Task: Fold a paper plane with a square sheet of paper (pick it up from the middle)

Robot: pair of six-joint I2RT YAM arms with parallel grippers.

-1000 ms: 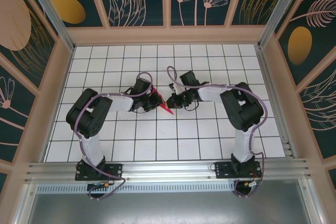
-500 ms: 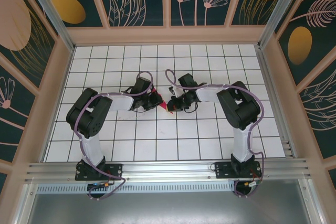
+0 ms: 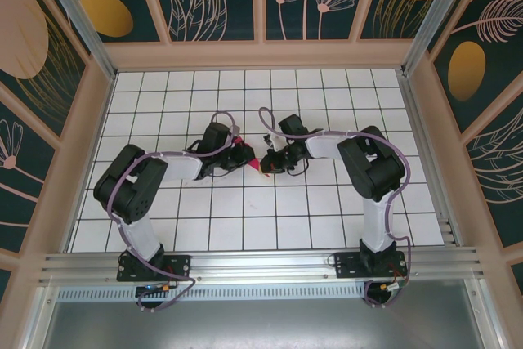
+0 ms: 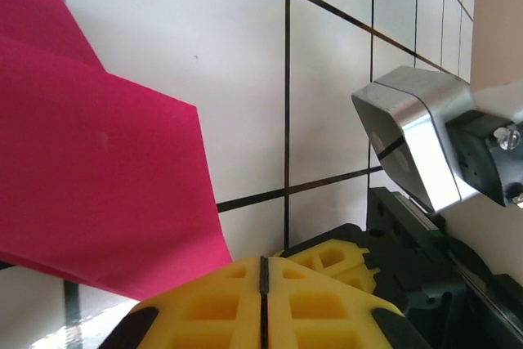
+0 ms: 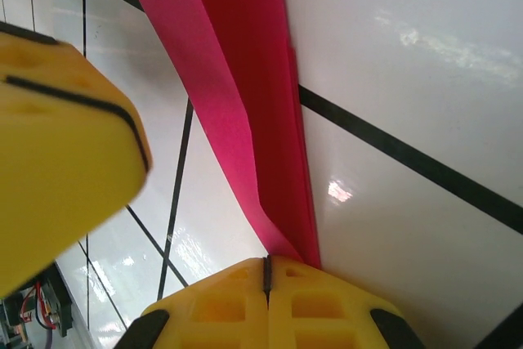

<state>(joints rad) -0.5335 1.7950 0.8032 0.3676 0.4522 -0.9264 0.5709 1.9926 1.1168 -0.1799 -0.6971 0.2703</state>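
Creased magenta-pink paper sheet [image 5: 245, 79] over middle of white gridded tabletop [image 3: 245, 218], narrow end pinched by right gripper [image 5: 265, 266]; left gripper [image 4: 263, 263], jaws pressed together, just beside sheet's wide flap.

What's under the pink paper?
Under the pink paper you can see the white table, its black lines vanishing behind the paper's edge. Whatever sits right below the paper's middle is covered, so I cannot tell.

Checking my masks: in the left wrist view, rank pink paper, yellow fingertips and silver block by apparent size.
Largest: pink paper.
Second: yellow fingertips, inflated by nearness to the lens.
Smallest: silver block.
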